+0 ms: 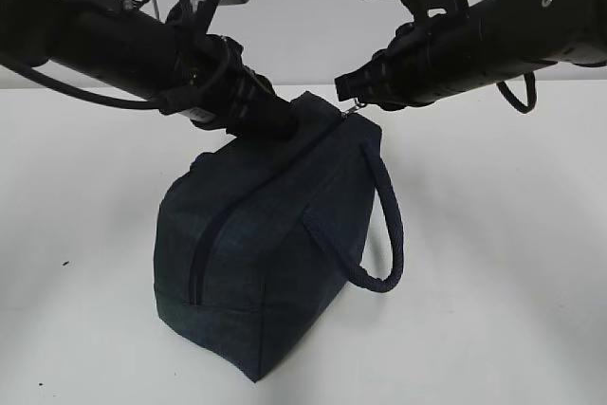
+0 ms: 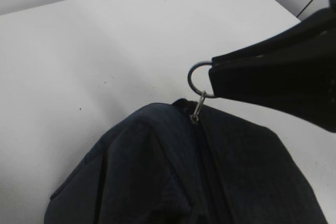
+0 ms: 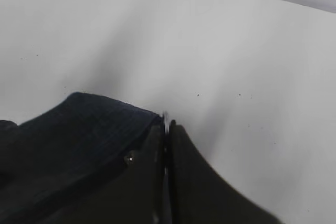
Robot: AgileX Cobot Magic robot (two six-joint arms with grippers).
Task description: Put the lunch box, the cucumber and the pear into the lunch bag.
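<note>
Two arms over one lunch bag [image 1: 266, 253]; no other task items visible on table [image 1: 493, 310].

Table: white, bare where it shows in all views. Lunch box, cucumber, pear not seen in any view. Judgement: they are inside bag or out of frame, can't tell which.

Lunch bag: dark navy, boxy, standing on table about mid-scene in ext view, near corner pointing at camera. Zipper line runs along top ridge from near lower-left end up to far top corner, so long axis goes near-left to far-right. Seam looks closed along the visible length; no silver lining showing. One looped handle [image 1: 384, 234] hangs down bag's right side.

Left gripper [image 1: 270, 120]: pressed at top of bag, left of ridge, tips hidden behind arm body. Fingers not visible in left wrist view either, so open or closed can't be told. Looks like bracing bag (judgement).

Right gripper [image 1: 353, 92]: fingers [image 3: 181, 182] closed together, pinching metal ring pull [image 2: 198, 80] at far top corner of bag. Ring stands just above the slider [image 2: 195, 115], link taut-ish.

Key relation: pull sits at far end of zipper track, right arm on it, left arm nearer bag body. Any further pull must follow ridge axis; judgement: zip looks at end of travel.
</note>
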